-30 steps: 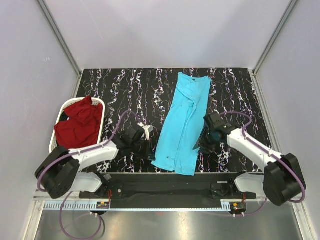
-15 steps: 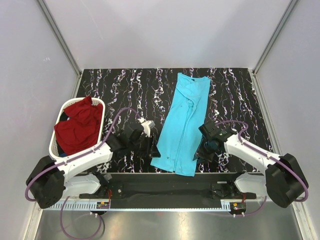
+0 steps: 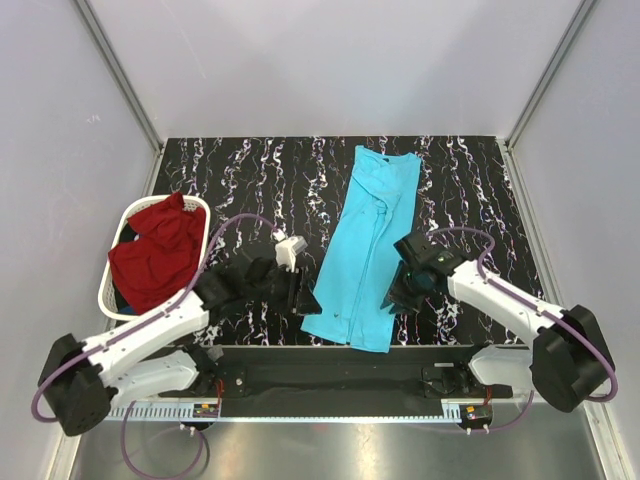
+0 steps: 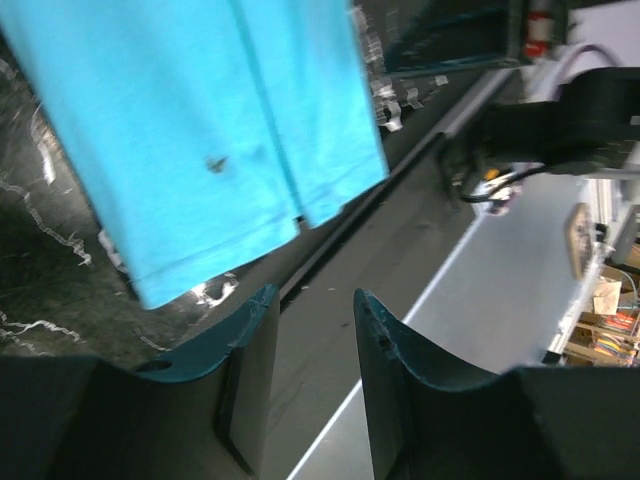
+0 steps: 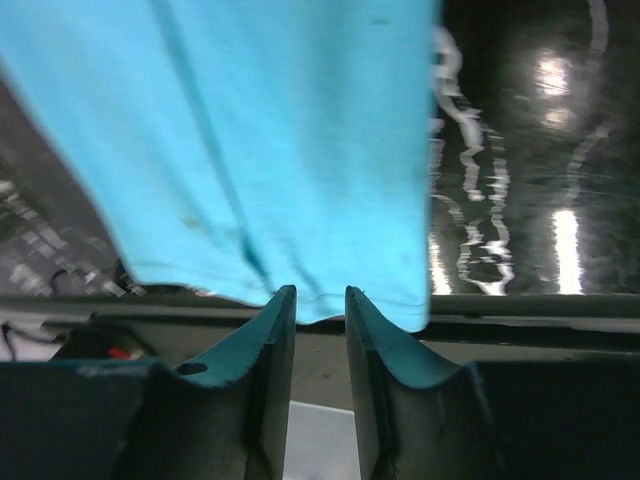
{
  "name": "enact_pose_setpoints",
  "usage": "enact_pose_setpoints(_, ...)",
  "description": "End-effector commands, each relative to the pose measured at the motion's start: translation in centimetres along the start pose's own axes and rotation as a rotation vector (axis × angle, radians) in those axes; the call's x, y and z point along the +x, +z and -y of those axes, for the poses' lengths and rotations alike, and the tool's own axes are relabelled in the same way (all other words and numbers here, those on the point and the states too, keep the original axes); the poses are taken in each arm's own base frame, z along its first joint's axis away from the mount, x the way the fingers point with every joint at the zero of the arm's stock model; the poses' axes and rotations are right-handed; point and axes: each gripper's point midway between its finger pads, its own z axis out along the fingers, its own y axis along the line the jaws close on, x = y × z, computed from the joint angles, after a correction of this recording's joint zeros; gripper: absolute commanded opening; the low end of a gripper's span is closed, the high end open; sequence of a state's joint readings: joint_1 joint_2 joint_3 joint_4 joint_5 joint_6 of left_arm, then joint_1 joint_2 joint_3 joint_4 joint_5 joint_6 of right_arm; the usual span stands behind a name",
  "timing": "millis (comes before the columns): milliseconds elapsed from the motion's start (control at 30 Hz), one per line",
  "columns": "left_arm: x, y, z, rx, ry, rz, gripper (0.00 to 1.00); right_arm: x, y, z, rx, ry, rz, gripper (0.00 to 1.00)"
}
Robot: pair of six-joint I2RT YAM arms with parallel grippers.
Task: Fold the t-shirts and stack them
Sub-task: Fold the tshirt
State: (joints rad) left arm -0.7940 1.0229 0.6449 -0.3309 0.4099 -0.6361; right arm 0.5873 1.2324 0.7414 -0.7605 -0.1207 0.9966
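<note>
The turquoise t-shirt (image 3: 365, 245) lies folded lengthwise into a long strip on the black marbled table, collar end far, hem near the front edge. It also shows in the left wrist view (image 4: 200, 130) and in the right wrist view (image 5: 260, 140). My left gripper (image 3: 305, 299) is open and empty just left of the hem's near left corner; its fingertips (image 4: 262, 300) are over the table top near the front edge. My right gripper (image 3: 393, 298) is open and empty at the hem's right side, its fingers (image 5: 285, 300) just short of the hem. The dark red t-shirt (image 3: 155, 250) lies crumpled in the basket.
A white plastic laundry basket (image 3: 207, 215) stands at the left edge of the table. The table's front edge with a black rail (image 3: 340, 365) runs just below the hem. Grey walls enclose the table on three sides.
My left gripper has risen, staying beside the hem's left corner. My right gripper has barely moved, staying at the hem's right side. The shirts have not moved.
</note>
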Motion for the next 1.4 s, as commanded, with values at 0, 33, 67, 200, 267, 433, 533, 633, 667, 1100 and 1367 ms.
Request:
enact_pose_setpoints(0,-2.2,-2.9,4.5,0.132,0.081,0.065,0.41,-0.4,-2.5,-3.9,-0.136,-0.120,-0.003,0.33)
enact_pose_setpoints(33,-2.4,-3.5,4.8,0.133,0.093,0.085,0.41,-0.4,-2.8,-4.0,-0.138,-0.134,-0.005,0.30)
enact_pose_setpoints(67,-2.7,-4.0,5.0,0.131,0.101,0.103,0.41,-0.5,-3.3,-4.0,-0.140,-0.162,0.001,0.23)
enact_pose_setpoints(200,-3.2,-5.8,4.4,0.067,0.112,0.167,0.41,-0.2,-4.3,-2.7,-0.119,-0.172,0.024,0.11)
enact_pose_setpoints(267,-3.9,-6.8,3.9,0.028,0.121,0.229,0.42,0.4,-3.9,-1.9,-0.114,-0.147,0.014,0.10)
enact_pose_setpoints(433,-3.4,-7.2,2.8,-0.002,0.105,0.258,0.44,1.5,-2.4,0.1,-0.071,-0.127,0.004,0.12)
enact_pose_setpoints(533,-2.0,-5.6,1.9,0.000,0.115,0.174,0.45,1.7,-2.1,1.1,-0.043,-0.089,0.012,0.22)
enact_pose_setpoints(633,-1.5,-4.3,2.2,0.024,0.088,0.115,0.44,1.8,-1.8,2.2,0.003,-0.034,0.019,0.25)
enact_pose_setpoints(667,-1.6,-4.0,2.4,0.040,0.082,0.112,0.44,2.0,-1.7,2.4,0.007,-0.010,0.014,0.25)
enact_pose_setpoints(1100,-2.3,2.8,6.4,0.265,0.073,0.009,0.39,5.4,-0.5,1.3,-0.143,-0.018,-0.084,0.15)
enact_pose_setpoints(1367,-0.8,5.9,6.4,0.240,0.086,-0.024,0.39,6.4,1.6,2.9,-0.083,0.000,-0.110,0.11)
